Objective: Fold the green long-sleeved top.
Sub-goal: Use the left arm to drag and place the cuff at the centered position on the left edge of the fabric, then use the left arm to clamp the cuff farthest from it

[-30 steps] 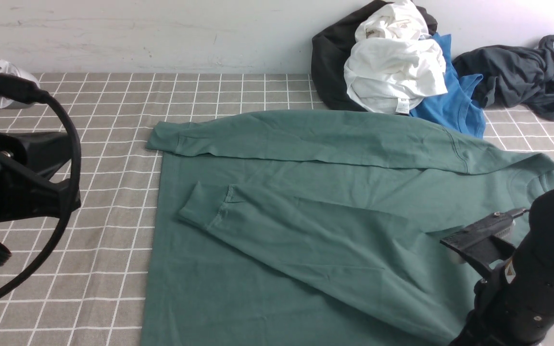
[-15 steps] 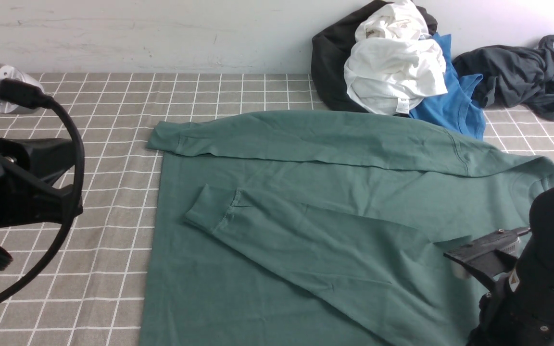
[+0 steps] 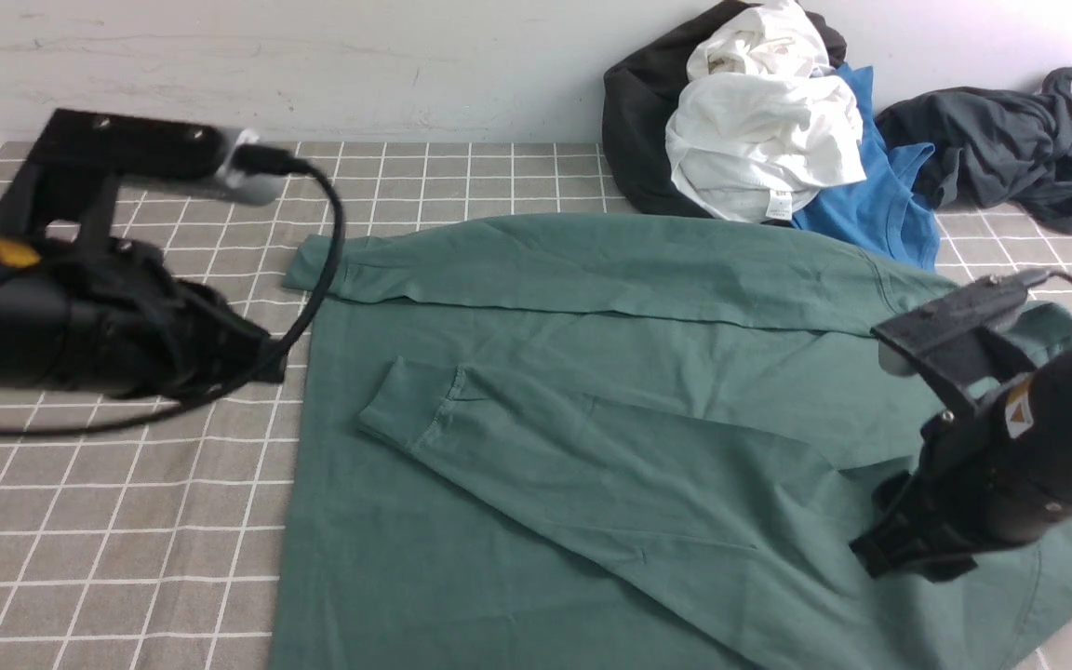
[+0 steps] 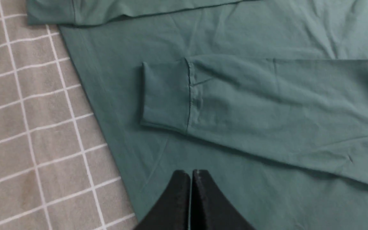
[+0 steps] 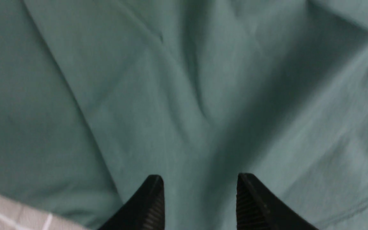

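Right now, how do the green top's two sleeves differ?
The far sleeve runs along the far edge of the green top; the near sleeve crosses its body diagonally. The far sleeve's cuff reaches onto the checked cloth; the near sleeve's cuff rests on the body. Both lie folded inward.

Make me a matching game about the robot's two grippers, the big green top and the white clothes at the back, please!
Things:
1. left gripper
2. right gripper
3. green long-sleeved top
4. white garment

States:
a. jaws apart, with nothing between them
b. crumpled up in a bundle
c. jaws pressed together
d. lying spread out, with both sleeves folded across the body

Right pairs: 1-c, 2-a, 3-d, 4-b.
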Robot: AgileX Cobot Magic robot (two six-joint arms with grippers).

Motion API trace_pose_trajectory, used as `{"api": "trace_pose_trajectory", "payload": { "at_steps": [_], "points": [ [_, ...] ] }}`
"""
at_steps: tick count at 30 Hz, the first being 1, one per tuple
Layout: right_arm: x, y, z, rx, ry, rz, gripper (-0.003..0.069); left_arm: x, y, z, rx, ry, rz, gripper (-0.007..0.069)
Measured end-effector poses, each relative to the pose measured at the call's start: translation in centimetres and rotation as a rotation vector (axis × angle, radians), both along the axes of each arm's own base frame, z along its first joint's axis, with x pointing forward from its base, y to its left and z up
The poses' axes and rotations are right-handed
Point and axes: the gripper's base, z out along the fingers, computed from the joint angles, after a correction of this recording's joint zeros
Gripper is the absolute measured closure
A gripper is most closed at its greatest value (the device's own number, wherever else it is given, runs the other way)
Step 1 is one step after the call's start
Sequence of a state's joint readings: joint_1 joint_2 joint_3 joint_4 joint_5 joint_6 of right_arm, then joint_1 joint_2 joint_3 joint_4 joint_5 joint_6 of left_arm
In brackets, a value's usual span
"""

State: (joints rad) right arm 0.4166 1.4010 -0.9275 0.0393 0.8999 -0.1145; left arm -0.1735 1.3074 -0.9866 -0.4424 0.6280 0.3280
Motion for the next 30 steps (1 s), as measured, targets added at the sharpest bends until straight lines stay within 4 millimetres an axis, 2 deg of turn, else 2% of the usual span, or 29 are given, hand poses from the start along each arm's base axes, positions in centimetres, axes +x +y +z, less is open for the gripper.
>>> {"api": "trace_pose_trajectory", "payload": {
  "at_steps": [4,5,8,10,13,15,16,17,18,19,21,26,30],
  "points": [
    [0.9,0.4,0.5,0.043,-0.11,0.0,0.04,6.4,0.3,-0.2,-0.02,0.035,0.061,0.0589],
    [1.0,0.4,0.5,0.044,-0.113,0.0,0.0406,6.7,0.3,-0.2,-0.02,0.036,0.062,0.0585],
    [1.1,0.5,0.6,0.053,-0.135,0.0,0.0457,12.0,1.6,-1.5,-0.024,0.095,0.095,0.047],
    [1.2,0.5,0.6,0.053,-0.135,0.0,0.048,14.0,2.3,-2.2,-0.024,0.117,0.104,0.0412],
    [1.2,0.5,0.7,0.056,-0.141,0.0,0.0514,17.5,3.2,-5.1,-0.021,0.192,0.108,0.0297],
    [1.2,0.5,0.7,0.057,-0.148,0.003,0.0531,19.8,3.5,-7.1,-0.017,0.216,0.108,0.0253],
    [1.3,0.5,0.7,0.058,-0.149,0.003,0.0531,20.3,3.6,-7.5,-0.017,0.22,0.108,0.0249],
    [1.3,0.5,0.7,0.056,-0.154,0.009,0.0538,22.1,3.6,-8.6,-0.019,0.214,0.109,0.0236],
    [1.3,0.5,0.7,0.056,-0.154,0.009,0.0538,22.6,3.6,-9.4,-0.019,0.222,0.111,0.0233],
    [1.3,0.5,0.7,0.056,-0.154,0.011,0.0541,24.1,3.7,-10.3,-0.017,0.209,0.124,0.023],
    [1.3,0.5,0.7,0.055,-0.156,0.013,0.0541,25.5,3.8,-12.4,-0.012,0.224,0.151,0.023],
    [1.3,0.5,0.8,0.057,-0.163,0.015,0.0542,27.7,4.6,-15.4,0.044,0.227,0.228,0.023],
    [1.4,0.6,0.8,0.058,-0.168,0.016,0.0542,28.0,4.9,-15.7,0.051,0.226,0.272,0.023]
  ]
}}
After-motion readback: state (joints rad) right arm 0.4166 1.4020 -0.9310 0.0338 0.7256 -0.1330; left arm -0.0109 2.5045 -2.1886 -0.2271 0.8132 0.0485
